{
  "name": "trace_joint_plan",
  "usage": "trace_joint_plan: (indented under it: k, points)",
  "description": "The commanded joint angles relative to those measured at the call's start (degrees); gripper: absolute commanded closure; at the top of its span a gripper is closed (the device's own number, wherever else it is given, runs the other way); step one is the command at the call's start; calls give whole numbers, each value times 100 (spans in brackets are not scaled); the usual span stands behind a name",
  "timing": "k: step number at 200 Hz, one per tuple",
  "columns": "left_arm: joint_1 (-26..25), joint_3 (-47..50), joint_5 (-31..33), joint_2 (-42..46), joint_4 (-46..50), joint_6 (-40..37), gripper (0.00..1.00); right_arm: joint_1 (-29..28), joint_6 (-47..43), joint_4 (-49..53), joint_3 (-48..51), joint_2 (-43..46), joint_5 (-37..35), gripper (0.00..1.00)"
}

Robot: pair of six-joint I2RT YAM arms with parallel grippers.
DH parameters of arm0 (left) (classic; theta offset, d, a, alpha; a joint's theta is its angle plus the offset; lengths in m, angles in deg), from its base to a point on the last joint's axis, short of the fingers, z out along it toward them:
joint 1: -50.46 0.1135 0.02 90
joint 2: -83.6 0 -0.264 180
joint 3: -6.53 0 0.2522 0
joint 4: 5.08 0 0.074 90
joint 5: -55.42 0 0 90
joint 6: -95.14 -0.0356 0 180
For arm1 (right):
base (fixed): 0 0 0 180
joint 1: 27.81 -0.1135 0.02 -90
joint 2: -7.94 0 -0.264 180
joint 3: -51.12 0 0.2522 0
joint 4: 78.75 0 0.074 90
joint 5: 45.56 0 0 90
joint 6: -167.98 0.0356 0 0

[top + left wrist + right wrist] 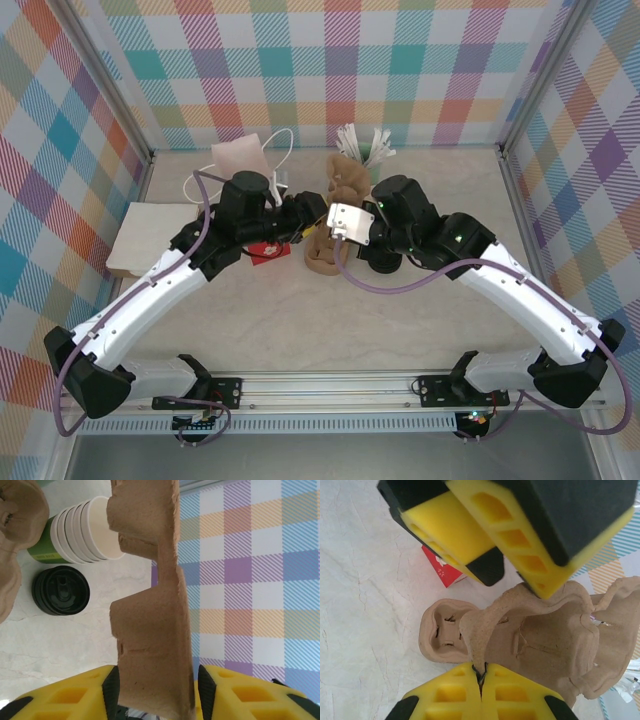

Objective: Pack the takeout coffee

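With the pulp carrier (150, 630) between them, both arms are busy with the packaging rather than the drink. The left tool (159, 690) has the carrier's wall filling its gap, with the fingers still closing, so it is not yet gripped. The right tool (481, 680) is pinched tight on a thin edge of the brown pulp. A stack of loose black lids sits on the table (75, 650), just beside the stack of lidless cups (80, 530) and apart from the carrier. By my reading the task is at an early stage: the carrier is being readied, and the coffee is not yet lifted or seated in a well.
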Motion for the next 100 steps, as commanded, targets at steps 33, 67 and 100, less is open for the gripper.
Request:
trace_joint_plan:
  k: [33,67,100]
  points:
    - [-103,-117,-190,-145,-361,10,67,-95,-169,-139,35,-23,-60,100]
    - [-103,-123,-214,-168,-371,-29,81,-109,-152,-129,43,-57,-34,100]
    - [-100,-136,-196,-154,-265,-251,96,-108,-26,91,-13,-103,110,98]
